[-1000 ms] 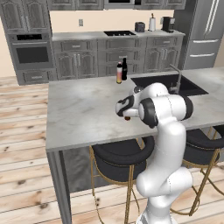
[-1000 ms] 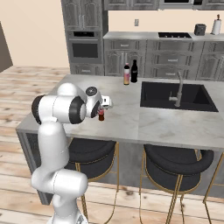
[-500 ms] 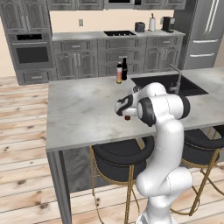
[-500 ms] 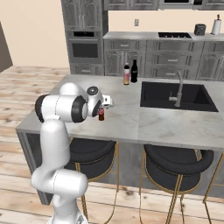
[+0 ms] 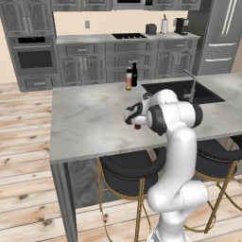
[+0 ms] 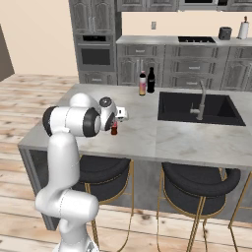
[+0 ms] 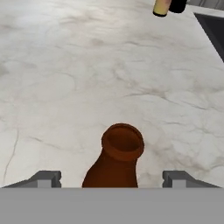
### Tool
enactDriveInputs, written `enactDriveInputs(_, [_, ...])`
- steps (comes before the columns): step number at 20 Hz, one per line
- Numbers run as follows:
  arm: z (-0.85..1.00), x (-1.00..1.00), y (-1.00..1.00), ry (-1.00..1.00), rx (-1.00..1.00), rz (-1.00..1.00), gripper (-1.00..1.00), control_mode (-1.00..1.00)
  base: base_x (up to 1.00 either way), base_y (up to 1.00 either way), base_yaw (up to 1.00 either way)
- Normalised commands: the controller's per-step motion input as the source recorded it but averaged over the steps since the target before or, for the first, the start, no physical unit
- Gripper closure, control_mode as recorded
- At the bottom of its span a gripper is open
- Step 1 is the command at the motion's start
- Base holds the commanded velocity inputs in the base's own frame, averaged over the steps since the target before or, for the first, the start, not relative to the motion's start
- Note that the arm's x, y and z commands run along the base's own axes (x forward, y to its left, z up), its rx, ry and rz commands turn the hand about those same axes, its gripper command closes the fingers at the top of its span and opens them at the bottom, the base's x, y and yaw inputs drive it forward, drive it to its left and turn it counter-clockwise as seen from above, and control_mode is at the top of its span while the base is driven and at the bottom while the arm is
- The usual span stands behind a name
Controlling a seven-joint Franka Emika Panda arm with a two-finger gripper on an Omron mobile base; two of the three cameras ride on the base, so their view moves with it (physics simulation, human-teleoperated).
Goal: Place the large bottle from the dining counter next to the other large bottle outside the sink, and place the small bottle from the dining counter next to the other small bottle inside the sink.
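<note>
In the hand view the gripper (image 7: 112,177) is spread wide, its two dark fingertips (image 7: 46,178) standing clear on either side of the small bottle (image 7: 116,159), whose open brown mouth and neck rise midway between them with a gap to each tip; nothing is pinched. The base views add what the hand view cannot: from the right base view the small bottle (image 6: 114,129) stands upright on the desk (image 6: 147,135) directly under the gripper (image 6: 118,118), its red label just visible, while in the left base view the arm's wrist covers most of it and only a dark red sliver (image 5: 137,126) shows below the gripper (image 5: 132,116). Well beyond the gripper, toward the far edge of the desk, the large bottle (image 6: 151,80) and the other large bottle (image 6: 142,83) stand upright just beside each other, near the corner of the sink (image 6: 197,108) with its silver faucet (image 6: 200,101). The desk is a light grey marble-patterned slab; black stools with gold legs (image 6: 197,184) are tucked under its near side, over a pale wood plank floor (image 5: 28,198). Grey cabinets with a wall oven (image 5: 33,59) line the back wall.
</note>
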Motion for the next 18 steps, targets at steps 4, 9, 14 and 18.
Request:
enactDriveInputs(4, [-0.03,0.06,0.00,0.00,0.00,0.00,1.00,-1.00,0.00,0.00,0.00])
enactDriveInputs(9, [0.00,0.00,0.00,-0.03,0.00,0.00,1.00,-1.00,0.00,0.00,0.00])
enactDriveInputs(14, [0.00,0.00,0.00,-0.06,0.00,0.00,1.00,-1.00,0.00,0.00,0.00])
enactDriveInputs(18, [0.05,-0.21,0.00,-0.11,0.00,0.00,1.00,-1.00,0.00,0.00,0.00])
